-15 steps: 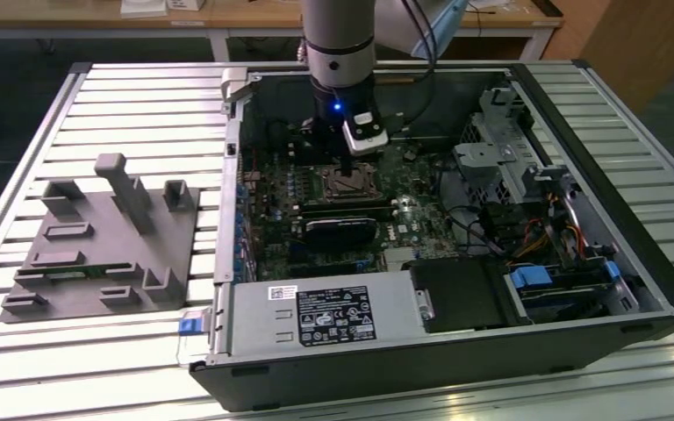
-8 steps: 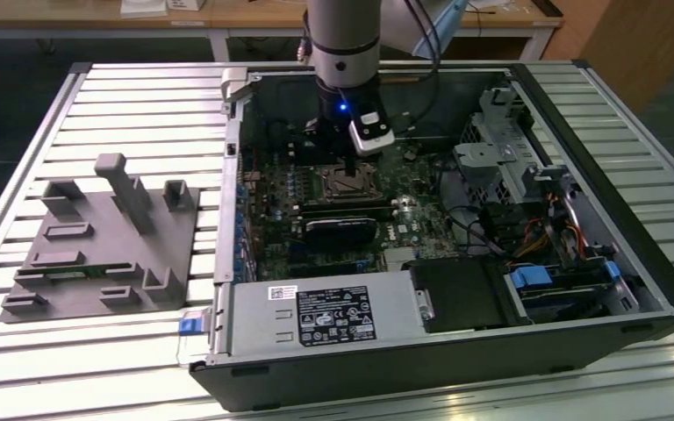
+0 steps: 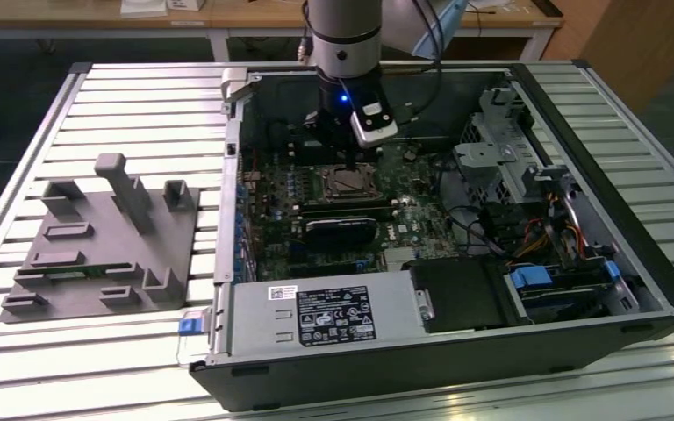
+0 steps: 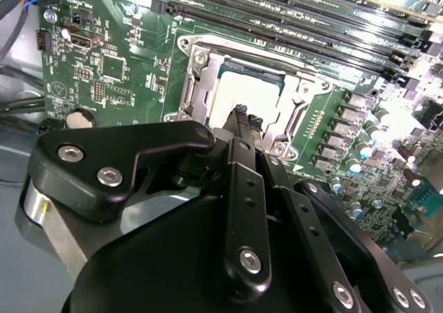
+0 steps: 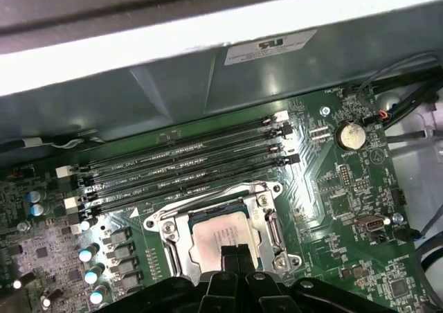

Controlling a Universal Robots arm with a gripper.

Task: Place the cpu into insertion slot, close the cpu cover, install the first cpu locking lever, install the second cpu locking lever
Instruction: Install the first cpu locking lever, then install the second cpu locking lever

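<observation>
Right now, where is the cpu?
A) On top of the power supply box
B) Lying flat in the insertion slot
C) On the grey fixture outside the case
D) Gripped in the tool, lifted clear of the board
B: in the first wrist view the cpu lies flat inside the metal rim of the insertion slot, with the tool over one edge of it.

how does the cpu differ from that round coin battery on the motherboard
The cpu is square with a pale matte face; the coin battery is round and shinier. The cpu is the larger. The cpu lies in the metal-rimmed insertion slot, just below the gripper; the battery sits in a dark round holder, apart from it. Both are flat, silvery and on the green motherboard.
</observation>
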